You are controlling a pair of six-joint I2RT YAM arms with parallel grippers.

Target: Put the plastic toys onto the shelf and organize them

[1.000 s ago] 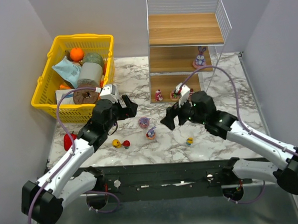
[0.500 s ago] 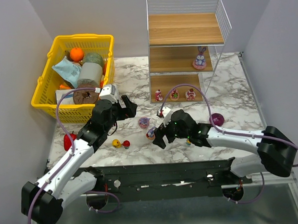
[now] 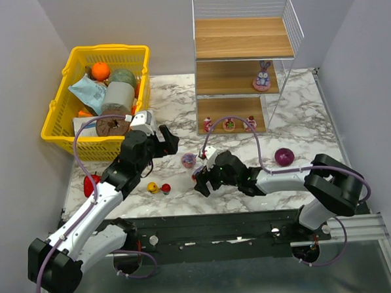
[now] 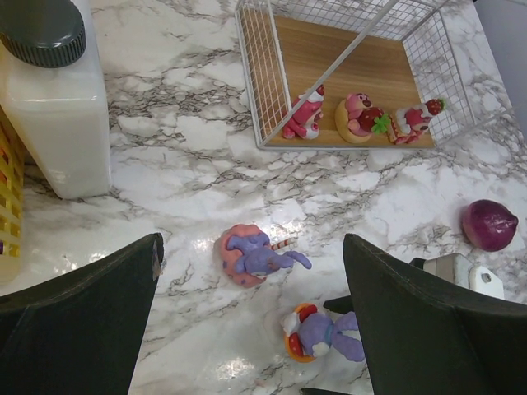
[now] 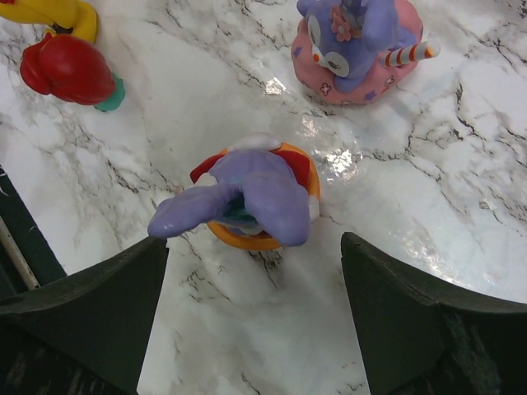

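The shelf (image 3: pixel 242 39) stands at the back right. A purple bunny toy (image 3: pixel 262 76) is on its middle board, and three pink-red toys (image 3: pixel 228 124) are on its bottom board (image 4: pixel 346 66). On the table lie a bunny on a pink base (image 3: pixel 188 161), a bunny on an orange base (image 3: pixel 198 175), a yellow-haired doll (image 3: pixel 153 187) and a red-haired doll (image 3: pixel 165 189). My right gripper (image 3: pixel 203 183) is open and low, and the orange-based bunny (image 5: pixel 255 197) is just ahead of its fingertips. My left gripper (image 3: pixel 166 140) is open and empty above the pink-based bunny (image 4: pixel 251 255).
A yellow basket (image 3: pixel 56 108) full of items stands at the back left, with a white bottle (image 4: pixel 53 107) beside it. A purple ball (image 3: pixel 284 157) lies just behind the right arm. A red pepper-shaped item (image 3: pixel 89 185) lies left of the left arm.
My right gripper has pulled back from the shelf's bottom board, leaving a third pink-red toy there. It has moved left and down to the orange-based bunny. The left arm has barely moved.
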